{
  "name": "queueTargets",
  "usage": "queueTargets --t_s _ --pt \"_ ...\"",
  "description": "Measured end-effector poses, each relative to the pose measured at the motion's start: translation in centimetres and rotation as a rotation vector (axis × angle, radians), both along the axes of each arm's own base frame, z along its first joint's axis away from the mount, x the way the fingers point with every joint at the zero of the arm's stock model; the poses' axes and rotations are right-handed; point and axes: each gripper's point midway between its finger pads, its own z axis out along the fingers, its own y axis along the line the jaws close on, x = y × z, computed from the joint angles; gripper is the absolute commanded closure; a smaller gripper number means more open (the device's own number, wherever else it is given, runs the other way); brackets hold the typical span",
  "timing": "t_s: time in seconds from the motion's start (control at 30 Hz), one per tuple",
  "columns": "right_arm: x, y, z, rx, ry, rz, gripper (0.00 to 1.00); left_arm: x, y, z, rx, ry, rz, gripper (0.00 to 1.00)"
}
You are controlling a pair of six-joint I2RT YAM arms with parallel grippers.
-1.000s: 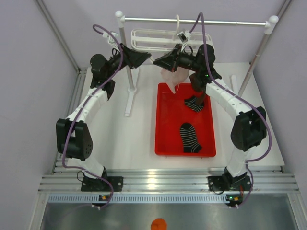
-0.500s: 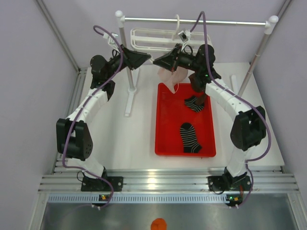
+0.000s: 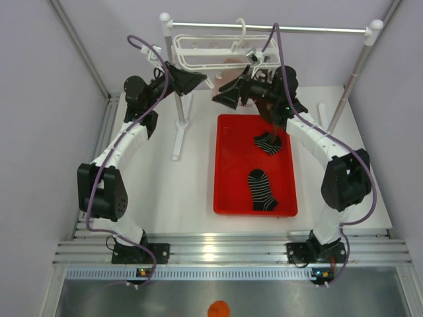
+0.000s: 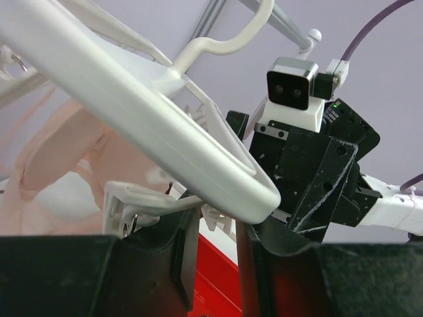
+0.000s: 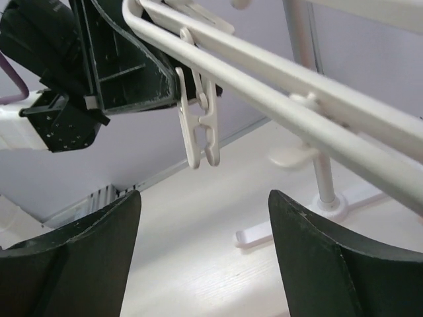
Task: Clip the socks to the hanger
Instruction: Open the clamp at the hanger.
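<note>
The white plastic lattice hanger [image 4: 152, 122] hooks over a metal crossbar [image 3: 310, 30], its rounded corner at the left gripper [image 4: 218, 244], whose narrow black jaws may or may not grip it, while the right gripper [image 5: 203, 198] is released wide and two black striped socks [image 3: 262, 189] lie in a red tray [image 3: 231, 191].

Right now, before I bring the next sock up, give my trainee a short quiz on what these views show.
1. True or false: the right gripper is clamped shut.
2. How many black striped socks lie in the red tray? A one, B two, C four.
3. What does the white clip hanger hang from?
Key: 1 false, its jaws stand wide apart with nothing between them. 2 B. 3 the metal crossbar.
</note>
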Motion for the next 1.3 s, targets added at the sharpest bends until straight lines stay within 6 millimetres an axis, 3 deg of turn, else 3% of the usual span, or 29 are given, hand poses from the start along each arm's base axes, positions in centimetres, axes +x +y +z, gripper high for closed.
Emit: queueTargets --t_s 0.1,0.27,0.43,0.57,0.8,1.03,1.2,1.3 --pt "-0.4 -0.8 -1.5 -0.04 0.01 -0.02 0.26 0.0 0.0 -0.1 0.0 0.007 0.0 1.0" --pt "-0.8 -2.1 -2.1 -0.089 -0.066 -0.085 0.34 0.4 0.1 -0.4 -0.006 0.037 0.017 1.0" --pt "-0.4 -2.6 -0.6 -0.16 -0.244 -0.202 0.36 0.8 0.1 -0.9 -0.007 0.078 0.035 1.0" --pt "-0.3 -1.5 0.1 -0.228 -0.383 -0.259 0.36 1.0 0.3 -1.0 -0.009 0.094 0.051 1.0" --pt "-0.1 -1.0 1.3 -0.287 -0.486 -0.297 0.31 1.3 0.5 -1.3 -0.007 0.13 0.08 1.0" --pt "-0.5 -3.8 -2.8 -0.375 -0.441 -0.274 0.32 2.2 0.8 -1.8 -0.026 0.233 0.125 1.0" --pt "-0.6 -5.6 -3.8 -0.418 -0.421 -0.246 0.36 2.8 1.0 -2.2 -0.05 0.308 0.16 1.0" --pt "-0.5 -7.7 -5.2 -0.469 -0.409 -0.215 0.36 2.9 1.1 -2.3 -0.055 0.335 0.175 1.0"
